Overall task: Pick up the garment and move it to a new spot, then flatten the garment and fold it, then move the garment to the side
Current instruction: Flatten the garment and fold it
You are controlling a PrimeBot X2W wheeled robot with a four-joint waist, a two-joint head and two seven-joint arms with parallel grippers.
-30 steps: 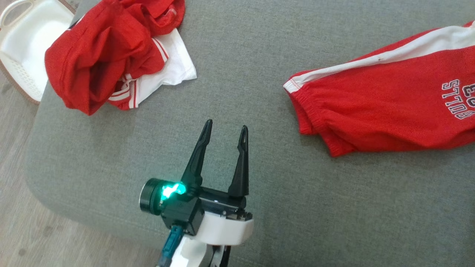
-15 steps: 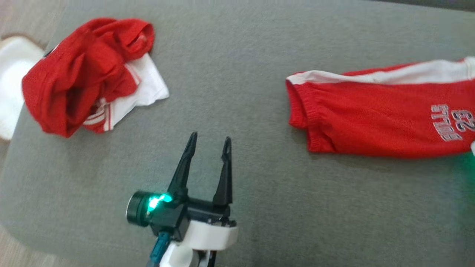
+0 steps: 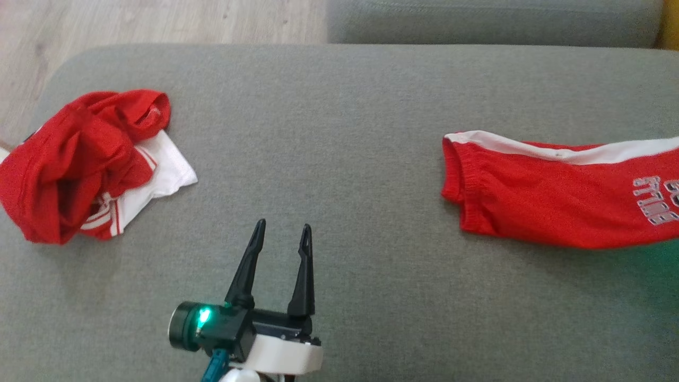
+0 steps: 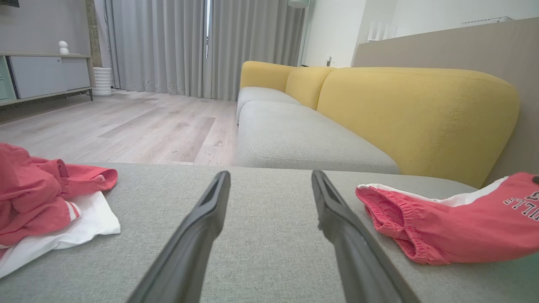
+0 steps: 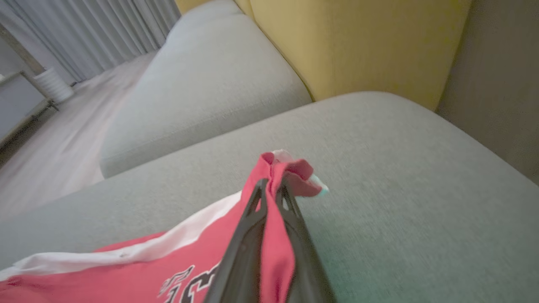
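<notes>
The garment [image 3: 530, 201] is a pair of red shorts with a white side stripe and grey lettering. It lies stretched out on the right of the grey cushion [image 3: 345, 132] and runs off the right edge of the head view. In the right wrist view my right gripper [image 5: 273, 185] is shut on a bunched edge of the garment [image 5: 210, 235], and red cloth rises between its fingers. My left gripper [image 3: 283, 225] stands open over bare cushion near the front edge, well left of the garment [image 4: 442, 227]. Nothing is between the left gripper [image 4: 270, 174] fingers.
A crumpled pile of red and white clothes [image 3: 69, 164] lies at the cushion's left end, and also shows in the left wrist view [image 4: 33, 189]. Wooden floor [image 3: 159, 21] lies beyond the far edge. A yellow backrest [image 4: 412, 113] and more grey seats stand behind.
The head camera has moved: the white basket has left the picture, and the floor and far seat have come in. The garment's left end now lies farther from the pile.
</notes>
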